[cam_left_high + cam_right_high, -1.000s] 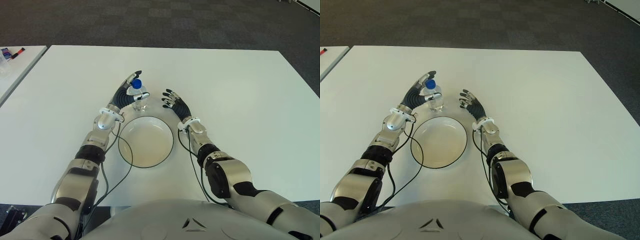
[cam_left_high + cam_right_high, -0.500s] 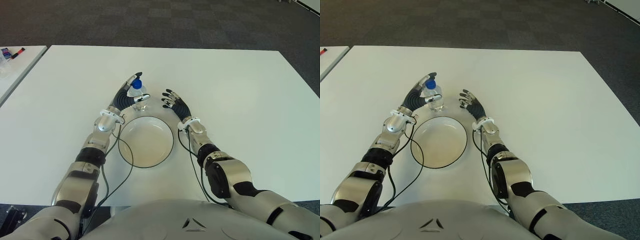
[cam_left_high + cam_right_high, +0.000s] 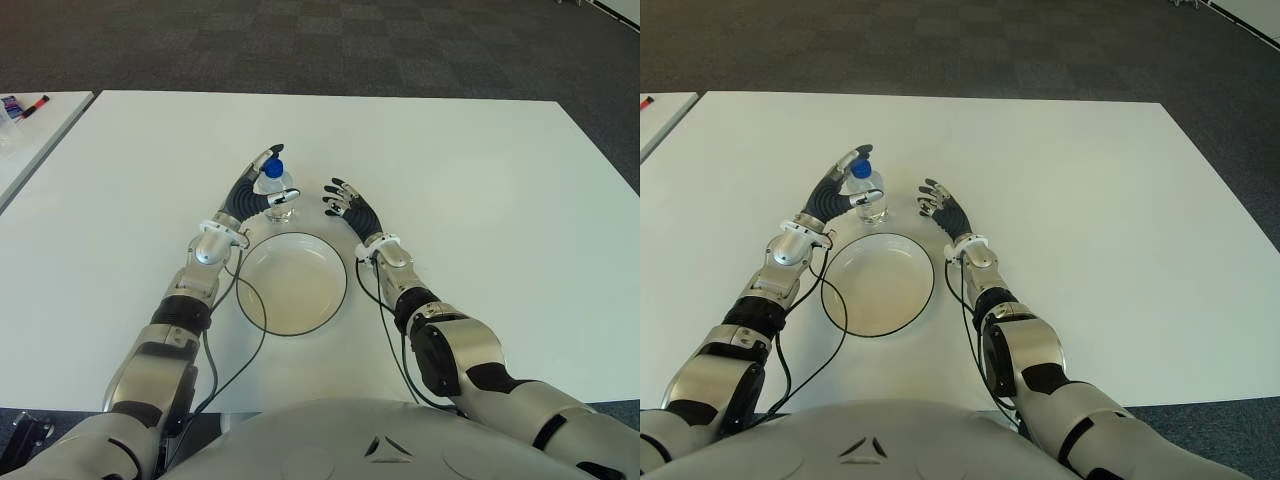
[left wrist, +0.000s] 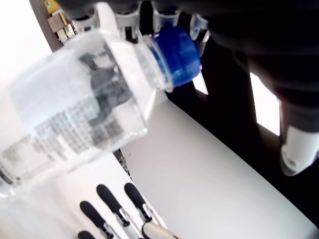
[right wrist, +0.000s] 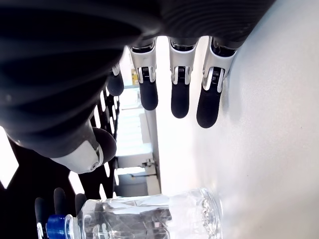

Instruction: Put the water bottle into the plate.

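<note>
A G1 humanoid's left robot hand (image 3: 256, 186) cups the one bottle (image 3: 279, 196) on the white tabletop (image 3: 480, 180), fingers nearly straight along its left side w/ the thumb across the front; whether the grip is tight can't be told, and the bottle's base looks to be sitting on the tabletop. The bottle stands upright, blue cap (image 3: 274, 168) up, long axis vertical, just beyond the far rim of the one plate (image 3: 292, 283), which sits empty between the two forearms. The right robot hand (image 3: 347, 206) shows just right of the bottle, fingers spread and relaxed, holding nothing, a small gap apart from it. The left robot hand is the nearer, and the plate lies toward the robot from the bottle, so the coming move is prob. a short lift and pull back over the rim. Count: one bottle, one plate, two hands. A second tabletop (image 3: 30, 130) w/ small items shows at far left.
</note>
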Robot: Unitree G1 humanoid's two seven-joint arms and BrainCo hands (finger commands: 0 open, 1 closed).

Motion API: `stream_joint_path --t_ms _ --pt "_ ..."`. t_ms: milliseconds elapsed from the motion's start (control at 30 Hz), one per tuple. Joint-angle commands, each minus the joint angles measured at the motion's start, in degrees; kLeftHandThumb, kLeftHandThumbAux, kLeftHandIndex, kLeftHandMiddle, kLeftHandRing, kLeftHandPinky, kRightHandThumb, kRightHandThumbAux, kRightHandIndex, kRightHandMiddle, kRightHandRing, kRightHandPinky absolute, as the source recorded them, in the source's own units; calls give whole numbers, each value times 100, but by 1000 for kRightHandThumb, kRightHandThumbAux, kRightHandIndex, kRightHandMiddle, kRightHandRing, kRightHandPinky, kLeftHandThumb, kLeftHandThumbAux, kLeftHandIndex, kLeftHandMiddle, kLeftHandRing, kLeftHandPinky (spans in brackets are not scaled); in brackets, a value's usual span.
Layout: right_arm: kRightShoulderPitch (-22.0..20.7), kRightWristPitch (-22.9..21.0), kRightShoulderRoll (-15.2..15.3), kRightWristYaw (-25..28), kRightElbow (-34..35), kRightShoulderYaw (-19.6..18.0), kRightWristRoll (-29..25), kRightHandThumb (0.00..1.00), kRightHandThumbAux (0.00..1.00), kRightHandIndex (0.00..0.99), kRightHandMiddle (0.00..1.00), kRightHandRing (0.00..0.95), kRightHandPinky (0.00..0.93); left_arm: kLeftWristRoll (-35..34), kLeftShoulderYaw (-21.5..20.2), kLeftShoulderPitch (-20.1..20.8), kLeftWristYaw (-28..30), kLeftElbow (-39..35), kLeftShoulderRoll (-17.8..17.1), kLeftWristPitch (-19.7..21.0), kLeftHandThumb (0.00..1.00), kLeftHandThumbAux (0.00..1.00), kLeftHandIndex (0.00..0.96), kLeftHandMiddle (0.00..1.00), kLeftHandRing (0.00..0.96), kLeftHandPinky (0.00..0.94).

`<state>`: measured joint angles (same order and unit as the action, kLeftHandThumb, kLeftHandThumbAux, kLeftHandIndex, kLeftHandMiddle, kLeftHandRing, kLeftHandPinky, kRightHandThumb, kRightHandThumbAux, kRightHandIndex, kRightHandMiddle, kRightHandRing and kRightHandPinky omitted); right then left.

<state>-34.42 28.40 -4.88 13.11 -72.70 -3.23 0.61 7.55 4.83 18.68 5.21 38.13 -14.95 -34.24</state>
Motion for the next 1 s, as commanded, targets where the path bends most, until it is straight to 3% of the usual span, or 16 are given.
stream_joint_path --t_ms 33,533,800,1000 --pt "107 -496 -349 -37 -316 25 78 113 617 47 144 167 217 -56 -38 -91 92 -20 43 -25 0 554 0 51 40 26" --pt "124 -481 -347 -43 -313 11 66 142 652 59 152 174 229 -15 -12 -28 91 217 21 58 0 539 0 46 37 23" --pt "128 -462 -352 5 -304 -34 19 167 652 62 165 193 249 -199 -167 705 317 1921 59 183 0 590 0 58 51 57" --pt "136 -472 -357 62 -297 -68 -22 195 652 64 166 192 237 -153 -229 1023 234 2574 106 237 2 622 0 69 66 87"
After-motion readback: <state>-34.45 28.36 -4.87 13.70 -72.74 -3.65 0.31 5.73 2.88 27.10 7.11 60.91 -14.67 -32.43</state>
